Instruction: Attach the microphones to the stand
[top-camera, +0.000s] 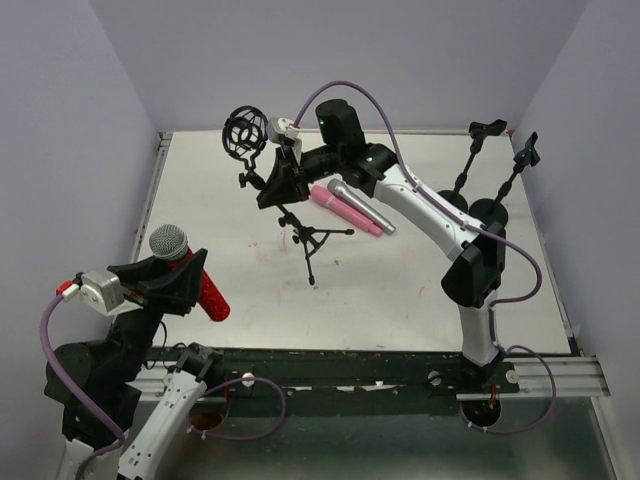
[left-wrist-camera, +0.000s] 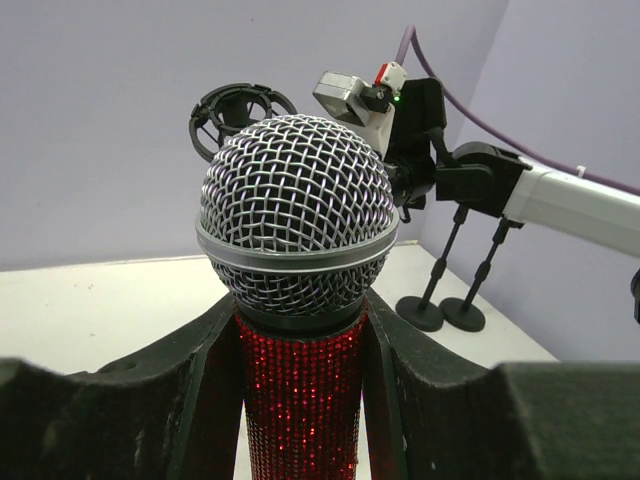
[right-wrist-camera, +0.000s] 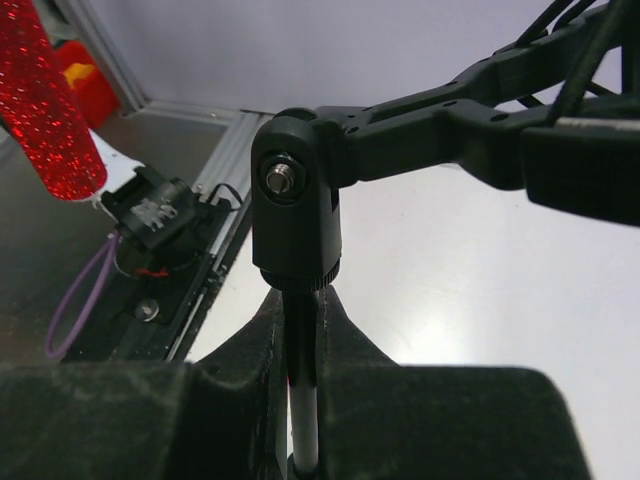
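Mounting step, I'd judge: left gripper (top-camera: 182, 277) clamped the red microphone (left-wrist-camera: 297, 220) upright near-left, right gripper (right-wrist-camera: 303, 400) pinched the stand (top-camera: 305, 238) pole (right-wrist-camera: 302, 350), pink microphone (top-camera: 340, 208) and silver microphone (top-camera: 370, 212) lay on the table (top-camera: 420, 290); next needed red carried into the shock mount (top-camera: 244, 132).

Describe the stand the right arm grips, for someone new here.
On the white table, left of centre toward the back, the right gripper is shut on one stand's thin pole. It has tripod legs and a round cage mount; the two far-right stands have flat round bases.
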